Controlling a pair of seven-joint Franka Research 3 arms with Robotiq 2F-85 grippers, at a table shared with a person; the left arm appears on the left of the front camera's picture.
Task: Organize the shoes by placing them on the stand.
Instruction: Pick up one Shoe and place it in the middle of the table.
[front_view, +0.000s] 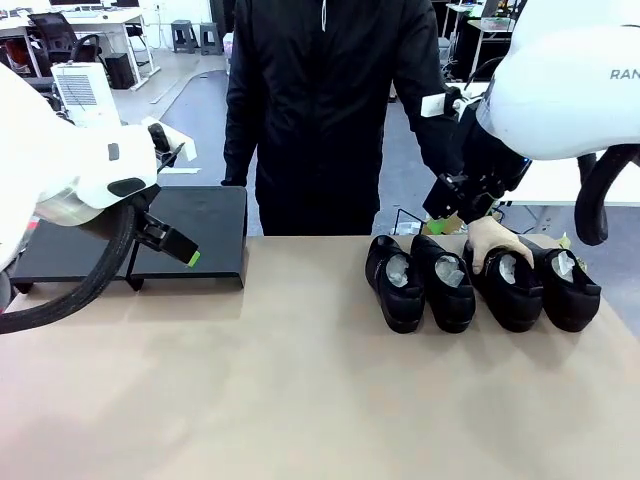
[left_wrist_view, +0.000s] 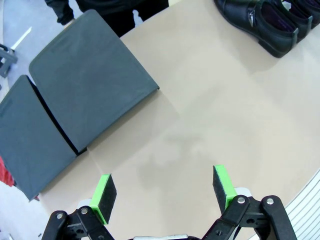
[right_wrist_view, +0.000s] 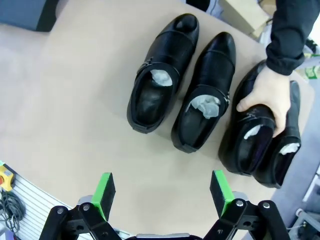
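Observation:
Several glossy black shoes stand in a row on the right of the table, toes toward the person. The person's hand rests on the third shoe, beside the outermost one. The two left shoes are untouched. The black stand sits at the far left with nothing on it. My left gripper hovers open by the stand's front edge; its wrist view has the stand ahead of the gripper. My right gripper hangs open above the shoes.
The person in a black jacket stands at the far side, middle. A black cable loops from my left arm over the table's left part. Bare tan tabletop lies between stand and shoes.

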